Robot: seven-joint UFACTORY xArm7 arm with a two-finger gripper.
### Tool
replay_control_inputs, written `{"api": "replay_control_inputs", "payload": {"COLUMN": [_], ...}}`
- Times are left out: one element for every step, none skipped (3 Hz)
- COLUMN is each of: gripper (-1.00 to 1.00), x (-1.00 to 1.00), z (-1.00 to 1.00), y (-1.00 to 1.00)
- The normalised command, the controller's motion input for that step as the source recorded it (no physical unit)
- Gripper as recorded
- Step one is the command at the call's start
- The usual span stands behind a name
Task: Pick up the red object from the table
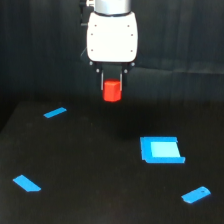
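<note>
Small matte red-orange stubby block (112, 90) clamped between claw (112, 86) fingers, raised clear above wide matte black tabletop (100, 170), flat blue rectangular piece (161, 150) lower right of block

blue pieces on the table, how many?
4. One thin sliver toward the far left of the exterior view, one flat strip near left, one larger square piece right of centre, one rectangular tab near right. None look hidden.
</note>
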Motion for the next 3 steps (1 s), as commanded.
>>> {"api": "replay_control_inputs", "payload": {"gripper": [-0.95, -0.93, -0.89], "x": [-0.05, 0.08, 0.09], "z": [0.0, 0.08, -0.07], "y": [0.04, -0.05, 0.01]}}
